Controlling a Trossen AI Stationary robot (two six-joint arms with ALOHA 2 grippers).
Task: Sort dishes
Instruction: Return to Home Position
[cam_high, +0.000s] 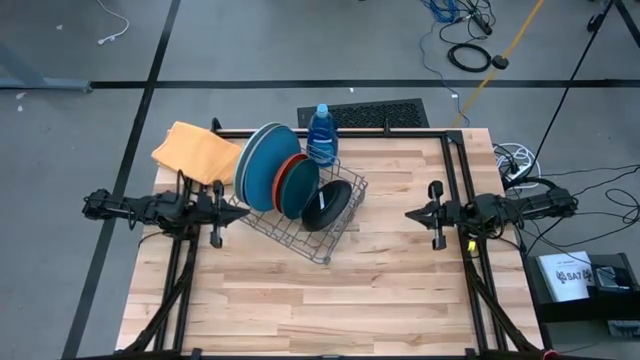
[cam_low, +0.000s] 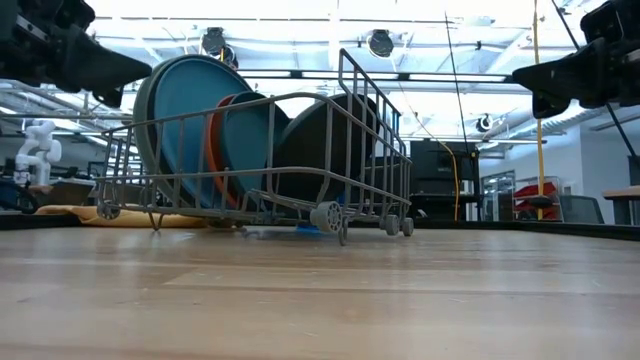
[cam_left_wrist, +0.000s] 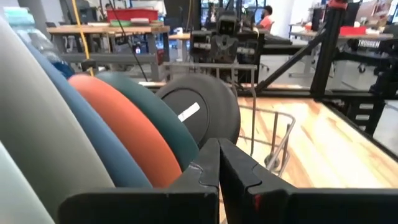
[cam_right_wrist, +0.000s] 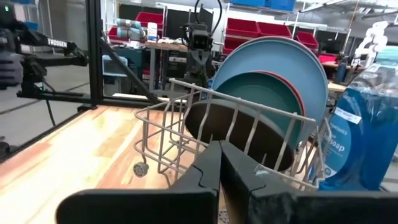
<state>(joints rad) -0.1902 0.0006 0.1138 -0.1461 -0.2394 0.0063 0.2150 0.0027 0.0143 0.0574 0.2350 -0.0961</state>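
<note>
A wire rack (cam_high: 340, 232) stands on the wooden table (cam_high: 380, 290). The dishes stand on edge in it, side by side. The large grey (cam_left_wrist: 31, 137) and blue (cam_high: 262, 165) plates are toward the far left. After them come an orange plate (cam_high: 291, 172), a dark teal plate (cam_high: 301, 192) and a black plate (cam_high: 328, 205). My left gripper (cam_high: 243, 212) is shut just left of the rack and holds nothing. My right gripper (cam_high: 410, 214) is shut and empty, right of the rack with bare table between. Both point level toward the rack.
A blue bottle (cam_high: 322, 135) stands at the rack's far side. A folded yellow cloth (cam_high: 195, 152) lies at the table's far left corner. Bare wood stretches over the near half of the table (cam_high: 330, 310). Black frame rails (cam_high: 455, 170) run along the edges.
</note>
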